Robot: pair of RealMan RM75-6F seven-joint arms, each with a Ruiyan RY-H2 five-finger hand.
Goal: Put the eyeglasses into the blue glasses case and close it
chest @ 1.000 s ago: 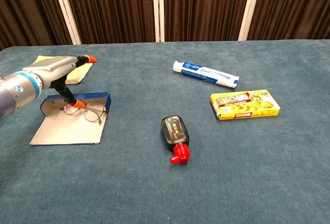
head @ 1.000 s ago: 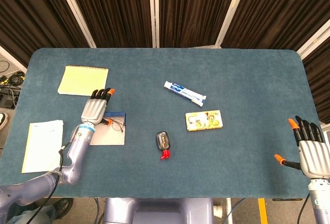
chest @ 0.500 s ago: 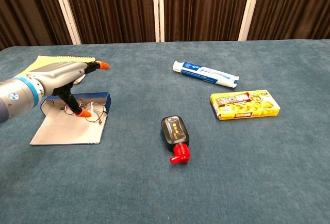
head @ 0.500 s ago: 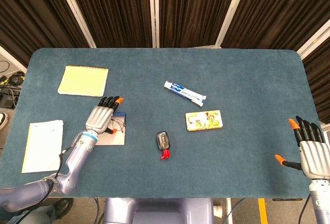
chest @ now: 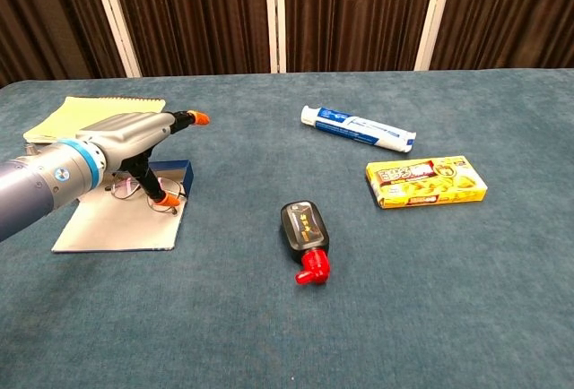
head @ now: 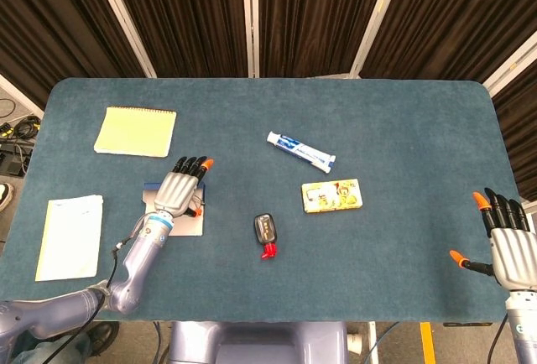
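Observation:
The blue glasses case point(chest: 112, 224) lies open at the table's left, grey lining up and its blue wall point(chest: 176, 172) at the far side. The eyeglasses point(chest: 126, 188) rest across the far part of the case, partly hidden by my left hand point(chest: 134, 142). That hand hovers over them with fingers stretched forward and the orange thumb tip point(chest: 167, 200) pointing down at the right lens; nothing is gripped. In the head view the left hand point(head: 180, 192) covers most of the case point(head: 181, 224). My right hand point(head: 510, 248) hangs open off the table's right front corner.
A yellow notepad point(head: 136, 131) and a white sheet point(head: 69, 236) lie left of the case. A small black bottle with a red cap, a toothpaste tube point(chest: 357, 128) and a yellow box point(chest: 426, 180) sit mid-table to the right.
My left hand has slid to the right across the open case, its thumb moving along the eyeglasses. The case and the right hand stay put.

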